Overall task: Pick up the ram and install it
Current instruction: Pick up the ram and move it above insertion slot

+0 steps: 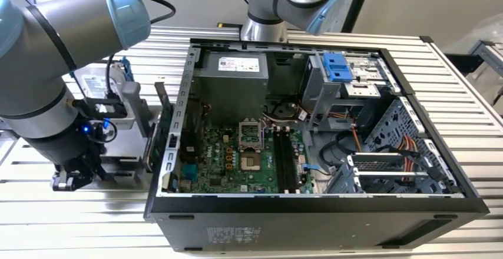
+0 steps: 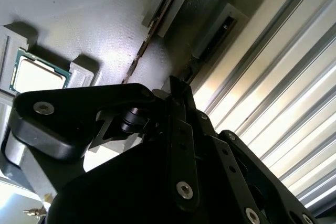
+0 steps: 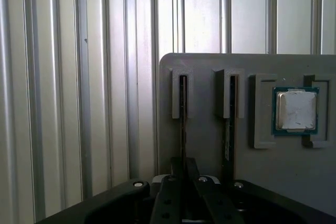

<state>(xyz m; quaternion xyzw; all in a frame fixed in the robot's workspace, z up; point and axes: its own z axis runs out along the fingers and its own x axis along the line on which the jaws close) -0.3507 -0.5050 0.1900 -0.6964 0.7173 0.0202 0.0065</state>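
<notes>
Jaws pinched close on the thin top edge of the ram (image 3: 182, 124), as far as the first wrist view shows; the gripper (image 3: 184, 163) sits straight over the stick, one finger on each side. The ram stands on edge in the outer slot of a grey tray (image 3: 210, 64), not lifted out. A second stick (image 3: 229, 124) stands in the next slot just beside it, parallel, untouched. A processor chip (image 3: 296, 109) lies flat in a square pocket past that.

The tray rests on a ribbed metal table (image 3: 79, 103). In the exterior view the arm (image 1: 47, 82) is on the exterior view's left: thick grey links with blue caps come down from the upper corner, wrist bent low, gripper (image 1: 69, 179) pointing down near table level. An open computer case (image 1: 314, 212) lies on the exterior view's right, apart from the gripper, motherboard facing up
</notes>
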